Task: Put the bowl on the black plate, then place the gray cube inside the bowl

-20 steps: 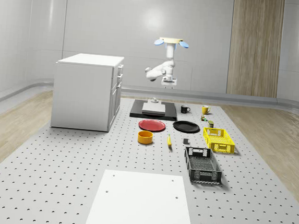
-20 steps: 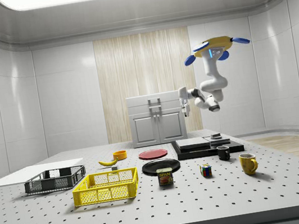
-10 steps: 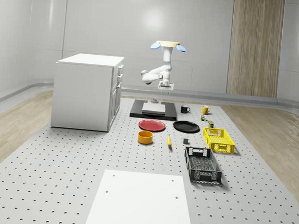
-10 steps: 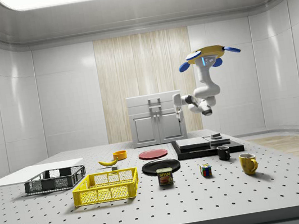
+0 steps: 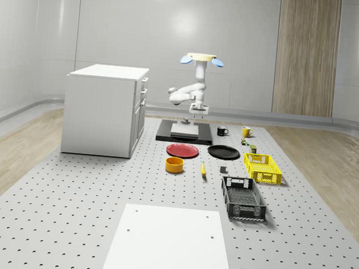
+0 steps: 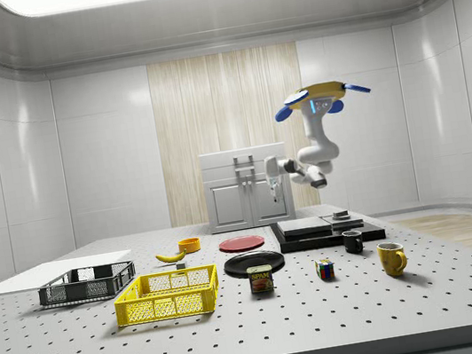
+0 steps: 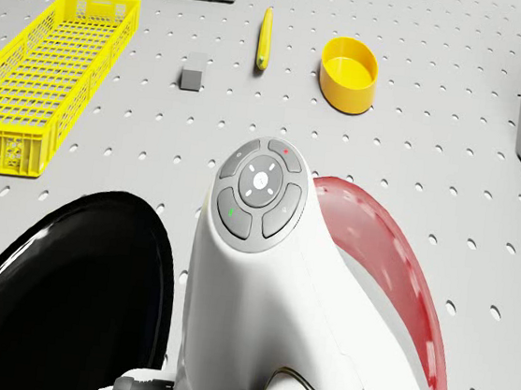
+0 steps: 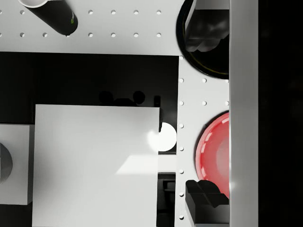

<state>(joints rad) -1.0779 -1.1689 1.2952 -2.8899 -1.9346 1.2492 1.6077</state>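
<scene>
The orange bowl (image 5: pixel 175 165) (image 7: pixel 348 71) stands on the perforated table in front of the red plate (image 5: pixel 182 150). The black plate (image 5: pixel 223 152) (image 7: pixel 61 295) lies beside the red one, bare. A small gray cube (image 5: pixel 223 170) (image 7: pixel 193 71) rests between the banana (image 7: pixel 264 37) and the yellow crate (image 7: pixel 39 76). My drone (image 5: pixel 202 59) (image 6: pixel 322 94) hovers over the black platform (image 5: pixel 184 133) at the far end of the table. The gripper (image 5: pixel 197 111) (image 6: pixel 275 192) (image 8: pixel 206 116) hangs open and empty above the platform's edge, far from the bowl; in the wrist view its fingertips (image 8: pixel 208 35) are wide apart.
A white cabinet (image 5: pixel 106 109) rises at the whole-scene view's left. A black crate (image 5: pixel 243 198) and the yellow crate (image 5: pixel 263 167) sit on the right. Mugs (image 5: pixel 222 131), a can (image 6: pixel 261 279) and a puzzle cube (image 6: pixel 324 269) stand near the platform. A white slab (image 8: pixel 94 161) tops it.
The drone has sunk lower and drifted toward the side view's left, over the platform. The gripper has come down with it. No object on the table has moved.
</scene>
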